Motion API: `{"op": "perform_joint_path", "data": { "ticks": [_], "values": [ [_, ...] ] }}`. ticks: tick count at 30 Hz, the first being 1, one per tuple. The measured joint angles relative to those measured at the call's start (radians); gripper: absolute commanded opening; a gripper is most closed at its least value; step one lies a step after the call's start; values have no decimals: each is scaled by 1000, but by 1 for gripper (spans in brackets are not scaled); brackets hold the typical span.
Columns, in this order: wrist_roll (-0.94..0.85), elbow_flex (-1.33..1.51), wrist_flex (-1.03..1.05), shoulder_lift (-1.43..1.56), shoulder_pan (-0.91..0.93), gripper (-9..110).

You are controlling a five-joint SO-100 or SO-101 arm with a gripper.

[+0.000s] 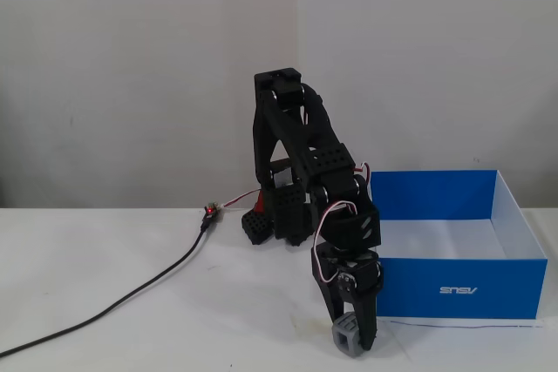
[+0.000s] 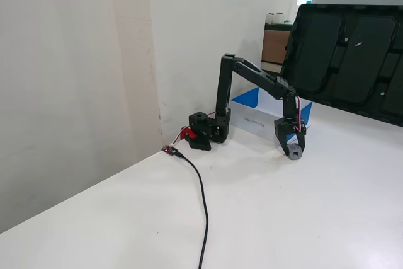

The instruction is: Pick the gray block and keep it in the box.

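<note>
1. There is one black arm (image 1: 301, 172), one gripper (image 1: 353, 333), one gray block (image 1: 346, 334), one blue box (image 1: 453, 246) and one black cable (image 1: 131, 294) on a white tabletop (image 1: 131, 250).
2. The arm bends forward and down from its base at the back wall, and the gripper points straight down at the tabletop, just in front of the box's near left corner in a fixed view.
3. The gray block sits between the gripper's two black fingers, at their tips and low against the tabletop; whether it rests on the surface or is lifted a hair off it cannot be told.
4. The fingers stand on either side of the block and appear clamped against it; in a fixed view the gripper (image 2: 294, 150) shows the same, with the gray block (image 2: 295, 152) at its tip.
5. The block is outside the box, just beside its front wall.
6. The box lies open, white inside, with a small white logo (image 1: 459, 290) on its blue front; the letters appear upside down and cannot be read with certainty.
7. The cable runs from a small board (image 1: 210, 212) near the arm's base to the lower left edge.
</note>
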Motion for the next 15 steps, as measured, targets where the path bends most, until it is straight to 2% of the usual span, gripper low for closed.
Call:
{"op": "perform_joint_path", "data": {
  "ticks": [8, 15],
  "values": [
    [0, -46, 12, 0, 8, 8],
    [11, -224, 179, 0, -5, 7]
  ]
}}
